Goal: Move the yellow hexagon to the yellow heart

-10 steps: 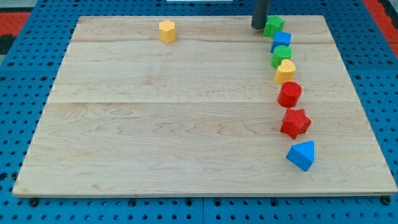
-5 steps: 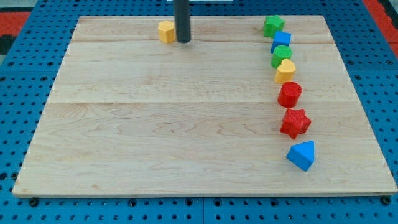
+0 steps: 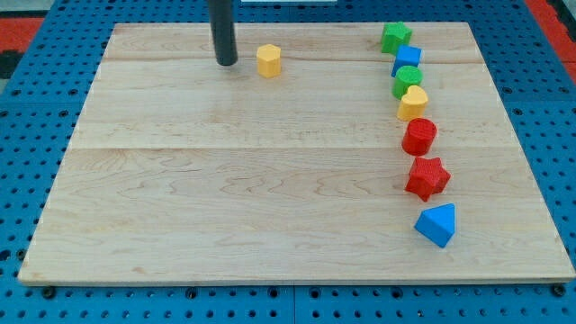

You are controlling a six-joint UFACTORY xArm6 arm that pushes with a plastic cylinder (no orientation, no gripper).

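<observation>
One camera looks down obliquely from the near edge, taking in the whole wooden board (image 3: 270, 207).

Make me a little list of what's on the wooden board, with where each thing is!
my tip: near the view's top, left of the yellow hexagon, a small gap between
yellow hexagon: top middle, alone
yellow heart: in the column on the view's right
column, top to bottom: green star, blue block, green block, yellow heart, red cylinder, red star, blue triangle
board: wood
</observation>
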